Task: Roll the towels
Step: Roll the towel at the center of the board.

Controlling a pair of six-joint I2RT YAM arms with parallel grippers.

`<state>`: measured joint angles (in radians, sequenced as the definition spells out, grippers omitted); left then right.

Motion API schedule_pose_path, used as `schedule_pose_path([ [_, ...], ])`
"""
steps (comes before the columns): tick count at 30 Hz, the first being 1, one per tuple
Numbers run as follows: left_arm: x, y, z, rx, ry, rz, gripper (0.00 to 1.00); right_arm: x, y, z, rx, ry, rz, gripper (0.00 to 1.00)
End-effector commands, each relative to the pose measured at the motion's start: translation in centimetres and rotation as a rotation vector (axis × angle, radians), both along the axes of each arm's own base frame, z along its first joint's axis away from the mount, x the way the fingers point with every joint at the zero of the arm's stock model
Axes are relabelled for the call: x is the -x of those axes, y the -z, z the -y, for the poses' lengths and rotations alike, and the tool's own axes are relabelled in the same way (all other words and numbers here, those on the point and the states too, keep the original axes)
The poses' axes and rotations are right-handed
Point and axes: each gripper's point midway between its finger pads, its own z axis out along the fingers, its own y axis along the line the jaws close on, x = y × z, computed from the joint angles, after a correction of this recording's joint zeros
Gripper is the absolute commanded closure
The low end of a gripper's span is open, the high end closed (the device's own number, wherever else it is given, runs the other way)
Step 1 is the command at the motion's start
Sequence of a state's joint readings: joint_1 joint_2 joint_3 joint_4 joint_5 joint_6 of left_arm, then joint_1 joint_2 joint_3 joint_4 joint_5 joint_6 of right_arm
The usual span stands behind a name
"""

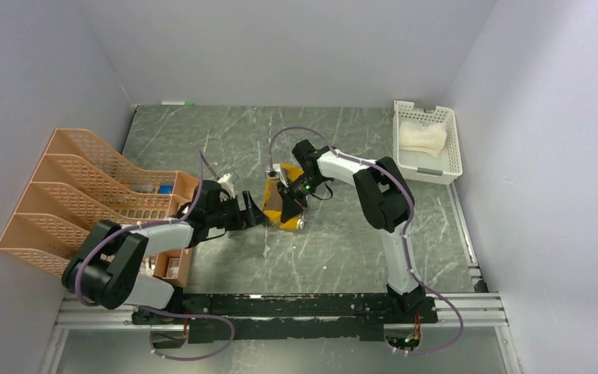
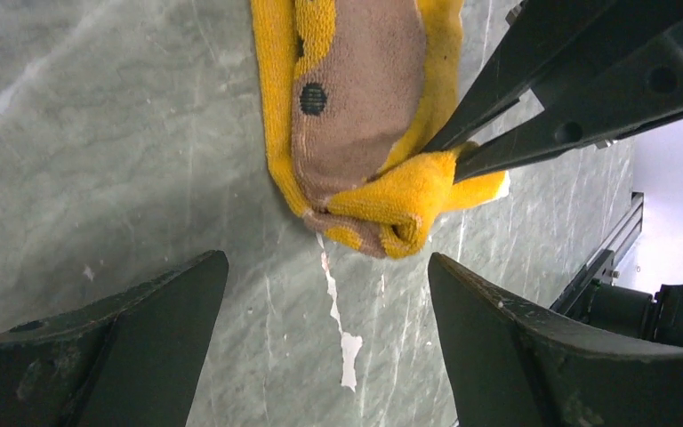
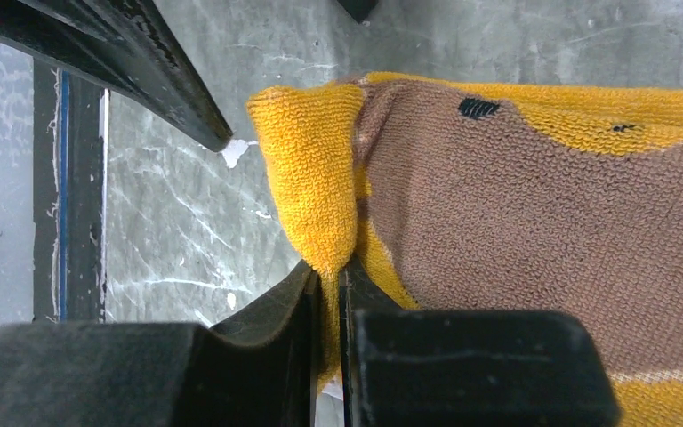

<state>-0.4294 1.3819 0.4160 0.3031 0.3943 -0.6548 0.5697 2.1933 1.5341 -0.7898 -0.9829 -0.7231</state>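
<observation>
Brown and yellow towel (image 1: 283, 204) lying partly folded near the middle of the green marbled table (image 1: 335, 253). Right gripper (image 3: 329, 277) pinches a yellow fold at one end of the towel, jaws clamped on the cloth. Left gripper (image 2: 327, 261) is just beside that same end, jaws spread wide and holding nothing. Cream towel (image 1: 423, 137) rests in the white basket (image 1: 430, 176) at the far right. Orange rack (image 1: 86, 195) stands at the left.

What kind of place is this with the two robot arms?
Likely a robot practice booth: plain walls box in one table, left arm and right arm sit bolted to a rail, with an orange rack and white basket as props.
</observation>
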Motion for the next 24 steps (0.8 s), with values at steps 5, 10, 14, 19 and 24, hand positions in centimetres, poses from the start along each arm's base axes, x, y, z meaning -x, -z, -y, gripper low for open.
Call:
schedule_pose_path([
  [5, -1.7, 0.0, 1.9, 0.072, 0.029, 0.038, 0.03, -0.4, 0.1, 0.0, -0.013, -0.003, -0.013, 0.91],
  [10, -2.1, 2.0, 2.3, 0.044, 0.022, -0.018, 0.05, -0.7, 0.2, 0.1, -0.011, 0.002, -0.008, 0.91],
  [14, -2.2, 3.3, 2.3, 0.023, 0.017, -0.049, 0.24, -1.1, 0.1, 0.0, -0.008, 0.023, 0.019, 0.85],
  [19, -1.6, 4.0, 2.9, 0.053, 0.048, -0.074, 0.57, -1.9, -0.3, 0.1, 0.005, 0.052, 0.058, 0.78],
  [24, -1.5, 4.4, 2.9, 0.056, 0.050, -0.087, 0.71, -4.1, -0.5, 0.4, 0.065, 0.129, 0.144, 0.02],
])
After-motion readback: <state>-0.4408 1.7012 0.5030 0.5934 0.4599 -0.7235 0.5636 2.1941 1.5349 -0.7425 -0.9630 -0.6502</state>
